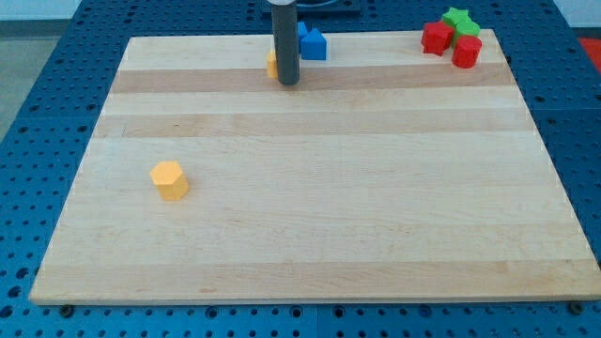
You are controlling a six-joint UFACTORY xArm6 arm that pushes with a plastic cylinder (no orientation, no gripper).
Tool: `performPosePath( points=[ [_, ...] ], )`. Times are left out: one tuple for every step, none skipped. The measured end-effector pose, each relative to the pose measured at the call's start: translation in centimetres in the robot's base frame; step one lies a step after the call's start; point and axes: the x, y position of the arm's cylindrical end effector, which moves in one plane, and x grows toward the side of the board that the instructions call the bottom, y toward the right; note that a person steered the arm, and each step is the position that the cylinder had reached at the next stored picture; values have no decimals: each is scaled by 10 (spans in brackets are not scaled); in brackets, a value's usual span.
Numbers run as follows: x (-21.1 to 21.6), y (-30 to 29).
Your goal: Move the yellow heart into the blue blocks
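my tip (pixel 288 82) is seen planted near the view's top of the desk (pixel 310 225), pressed right beside the yellow heart (pixel 271 64), which is mostly hidden behind the rod and peeks out on its left. the blue blocks (pixel 311 43) are found just to the right, close behind the rod. a yellow hexagonal block (pixel 170 179) is left well apart at lower left. two red blocks (pixel 437 38) (pixel 467 51) and two green blocks (pixel 459 20) are clustered at top right. no hand is carried, only the rod.
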Motion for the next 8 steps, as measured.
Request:
performPosePath(
  points=[
    [-13, 7],
    [-1, 7],
    [9, -19],
    [9, -42],
    [2, -41],
    [-11, -26],
    [-14, -10],
    [3, -8]
  ],
)
